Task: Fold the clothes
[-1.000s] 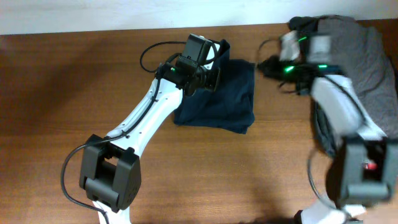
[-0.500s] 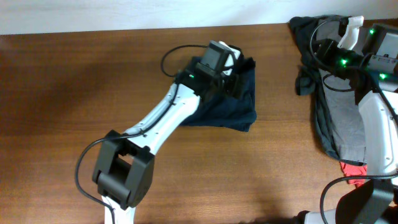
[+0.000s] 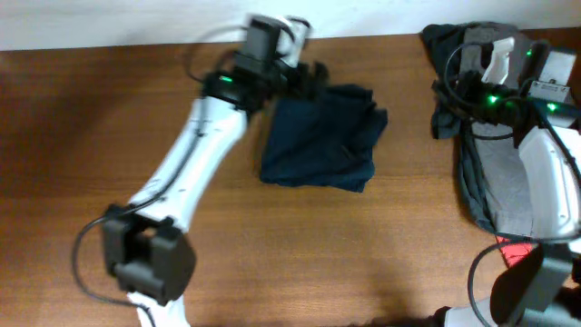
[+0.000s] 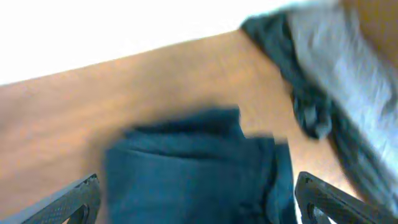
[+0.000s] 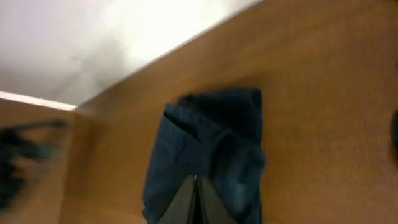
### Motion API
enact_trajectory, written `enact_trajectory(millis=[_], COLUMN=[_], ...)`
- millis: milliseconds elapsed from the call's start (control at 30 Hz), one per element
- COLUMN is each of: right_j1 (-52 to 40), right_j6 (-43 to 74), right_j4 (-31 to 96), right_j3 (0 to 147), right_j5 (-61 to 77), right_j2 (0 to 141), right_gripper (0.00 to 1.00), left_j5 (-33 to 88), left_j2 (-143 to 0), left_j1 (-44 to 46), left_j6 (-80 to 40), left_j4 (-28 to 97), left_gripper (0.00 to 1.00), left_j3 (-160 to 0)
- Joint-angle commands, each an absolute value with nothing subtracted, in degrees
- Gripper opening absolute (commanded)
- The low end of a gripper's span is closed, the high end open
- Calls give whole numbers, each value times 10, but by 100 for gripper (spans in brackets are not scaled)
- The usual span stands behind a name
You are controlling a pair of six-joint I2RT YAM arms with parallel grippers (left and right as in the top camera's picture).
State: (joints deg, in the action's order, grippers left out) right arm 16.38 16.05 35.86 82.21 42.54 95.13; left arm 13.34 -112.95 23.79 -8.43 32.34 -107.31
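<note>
The navy blue shorts (image 3: 320, 136) lie folded into a rough rectangle on the wooden table, with nothing touching them. My left gripper (image 3: 310, 74) hovers just beyond their far left corner. In the left wrist view the shorts (image 4: 193, 168) fill the space below the left gripper (image 4: 198, 185), which is wide open and empty. More clothes, grey and charcoal (image 3: 508, 136), are piled at the right edge, with a small red piece (image 3: 517, 250) lower down. My right gripper (image 3: 457, 91) is above that pile, pointing left. In its own view the right gripper (image 5: 198, 198) is shut on nothing, with the shorts (image 5: 214, 149) just beyond its fingertips.
The table's far edge meets a white wall (image 3: 136, 18) just behind my left wrist. The grey pile (image 4: 348, 74) also shows at the top right of the left wrist view. Bare brown wood (image 3: 91, 136) spreads to the left of the shorts and in front of them.
My left gripper went from shut to wide open, let go of the navy shorts and drew back toward the far edge. The shorts now lie uncovered. The right arm swung right, over the pile.
</note>
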Motion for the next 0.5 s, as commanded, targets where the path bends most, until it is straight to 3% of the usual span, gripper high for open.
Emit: enact_trajectory(millis=[0,33,100,167,467], right_j1=[136,128,112,81,-6], right_j6=[138,138,138,137,140], right_j4=[369,372,378,387,438], right_j3=[806,804,803,803,802], right_j5=[429,429,429,424,252], right_j2=[981,990,1008,1036,1082], right_gripper=[5,6,18,45,59], left_j5=[168,168,168,167,167], left_j2=[-1050,-1045,-1041,-1045,-1085], left_j1=[192,181,163,139,128], left_j6=[-83,-83,-81,-81,-14], left_j4=[331,338,357,405,504], left_gripper=[99,99,99,99,99], left_j3=[-1098,-1098,-1098,-1098,-1097])
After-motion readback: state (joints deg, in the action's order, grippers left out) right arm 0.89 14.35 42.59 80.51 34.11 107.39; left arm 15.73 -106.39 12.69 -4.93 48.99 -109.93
